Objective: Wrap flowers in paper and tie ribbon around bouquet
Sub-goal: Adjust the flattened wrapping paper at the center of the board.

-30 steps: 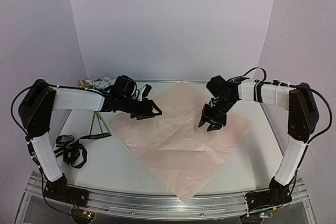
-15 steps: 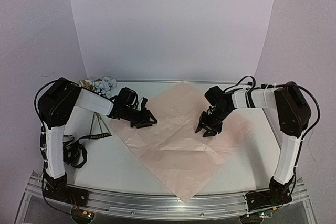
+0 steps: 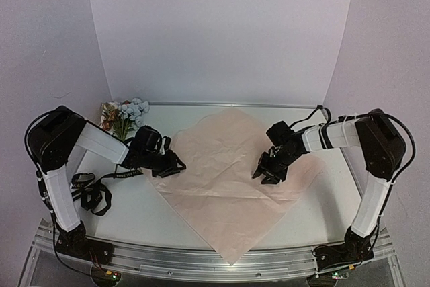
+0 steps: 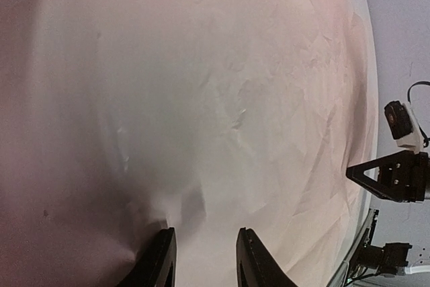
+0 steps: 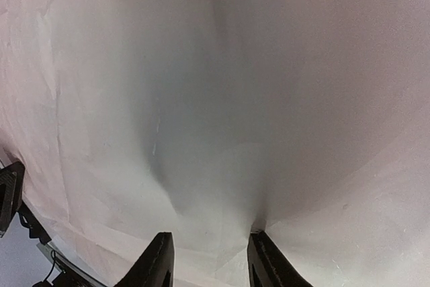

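White arm links [image 3: 101, 142], black joints [image 3: 54, 136], black fingers [image 4: 161, 263], black cables [image 3: 320, 108].

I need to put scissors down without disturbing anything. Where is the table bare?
Bare table shows front right, between the paper and the right arm's base, and front left, between the ribbon and the paper. Crowded: the far left corner with the flowers, and the paper's sides, where the left claw and right claw sit.

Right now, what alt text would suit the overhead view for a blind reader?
A large pink paper lies on a white table, with the left fingers low at its left edge and the right fingers low over its right side. The flowers sit at the back left, a black ribbon at the near left, both off the paper.
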### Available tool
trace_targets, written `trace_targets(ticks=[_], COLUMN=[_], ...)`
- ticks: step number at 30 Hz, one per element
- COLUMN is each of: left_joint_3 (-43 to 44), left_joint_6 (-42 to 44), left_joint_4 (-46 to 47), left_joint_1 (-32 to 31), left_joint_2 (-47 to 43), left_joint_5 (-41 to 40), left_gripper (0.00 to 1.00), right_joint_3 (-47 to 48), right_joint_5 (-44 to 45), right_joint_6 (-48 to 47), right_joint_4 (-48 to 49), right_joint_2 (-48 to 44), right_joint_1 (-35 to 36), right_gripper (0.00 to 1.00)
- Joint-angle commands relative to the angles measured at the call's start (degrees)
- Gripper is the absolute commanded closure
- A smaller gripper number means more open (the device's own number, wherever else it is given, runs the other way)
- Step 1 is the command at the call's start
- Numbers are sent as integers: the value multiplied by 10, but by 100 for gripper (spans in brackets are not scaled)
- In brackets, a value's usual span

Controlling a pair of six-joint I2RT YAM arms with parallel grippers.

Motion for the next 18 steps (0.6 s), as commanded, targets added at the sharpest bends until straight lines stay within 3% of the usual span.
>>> trace_targets(ticks=[1, 9, 18], left_joint_3=[-47, -120, -171], left_joint_6=[-19, -59, -94], left_joint_4=[-11, -35, -64], left_joint_1=[0, 0, -7], left_joint_2=[-52, -129, -186], left_joint_5=[-53, -120, -149], left_gripper=[67, 67, 67], right_joint_3=[-42, -52, 50], right_joint_5=[24, 46, 47], right_joint_6=[9, -58, -134], right_joint_4=[-25, -89, -211], right_joint_2=[-12, -41, -21], right_joint_1=[9, 10, 24], right_gripper=[62, 61, 60])
